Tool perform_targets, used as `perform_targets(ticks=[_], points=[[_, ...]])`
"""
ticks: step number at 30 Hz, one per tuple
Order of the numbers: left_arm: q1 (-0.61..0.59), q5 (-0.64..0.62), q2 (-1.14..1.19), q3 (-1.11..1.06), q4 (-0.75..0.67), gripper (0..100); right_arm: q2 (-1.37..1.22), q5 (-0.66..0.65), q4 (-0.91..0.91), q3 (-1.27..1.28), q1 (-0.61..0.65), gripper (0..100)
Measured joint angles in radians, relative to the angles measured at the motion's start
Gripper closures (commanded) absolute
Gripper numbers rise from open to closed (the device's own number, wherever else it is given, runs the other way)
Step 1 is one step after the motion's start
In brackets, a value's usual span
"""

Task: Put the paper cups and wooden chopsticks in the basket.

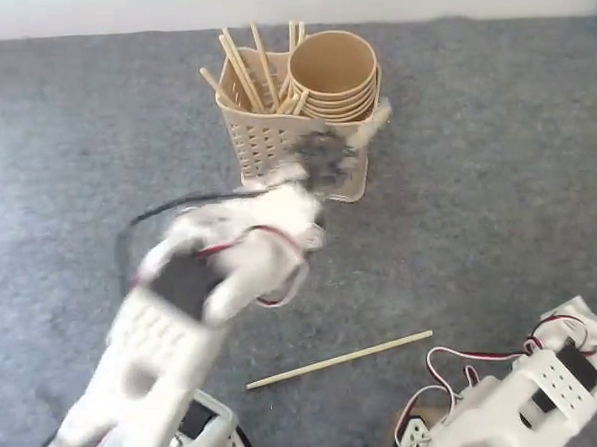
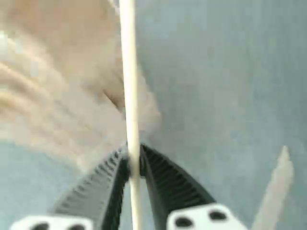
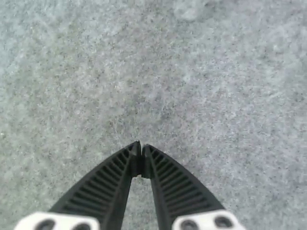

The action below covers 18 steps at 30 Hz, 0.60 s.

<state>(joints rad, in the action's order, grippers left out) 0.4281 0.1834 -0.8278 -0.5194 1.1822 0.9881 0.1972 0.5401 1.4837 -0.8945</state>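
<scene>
Fingers (image 2: 108, 179) of the left gripper (image 2: 133, 152) pinched a chopstick (image 2: 128, 86) beside the basket (image 1: 275, 150), which held cups (image 1: 335, 66) and sticks (image 1: 240, 64). Delivery seemed under way; next, it needed lifting over the rim and releasing. A second chopstick (image 1: 338, 360) lay on the table (image 1: 496, 173); the right gripper (image 3: 140, 149) was closed, empty.

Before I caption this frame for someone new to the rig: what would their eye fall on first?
At the far middle of the grey table, the basket draws the eye first, with stacked paper cups and several chopsticks standing in it. Just in front of it, the left gripper is shut on a pale chopstick. A loose chopstick lies on the table nearer the arms.
</scene>
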Motion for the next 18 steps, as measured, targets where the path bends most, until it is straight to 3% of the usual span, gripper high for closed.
perform_targets(ticks=[4, 8, 13, 18], points=[[-0.081, -0.003, -0.196, -0.061, -0.189, 99, 0.000, 0.000, 0.000, 0.000, 0.000, 99.1], [-0.141, -0.003, -0.265, -0.138, -0.474, 99, 0.000, 0.000, 0.000, 0.000, 0.000, 99.1], [-0.173, -0.003, -0.238, -0.196, -0.858, 99, 0.000, 0.000, 0.000, 0.000, 0.000, 99.1], [-0.180, -0.003, -0.051, -0.199, -1.019, 99, 0.000, 0.000, 0.000, 0.000, 0.005, 99.1]])
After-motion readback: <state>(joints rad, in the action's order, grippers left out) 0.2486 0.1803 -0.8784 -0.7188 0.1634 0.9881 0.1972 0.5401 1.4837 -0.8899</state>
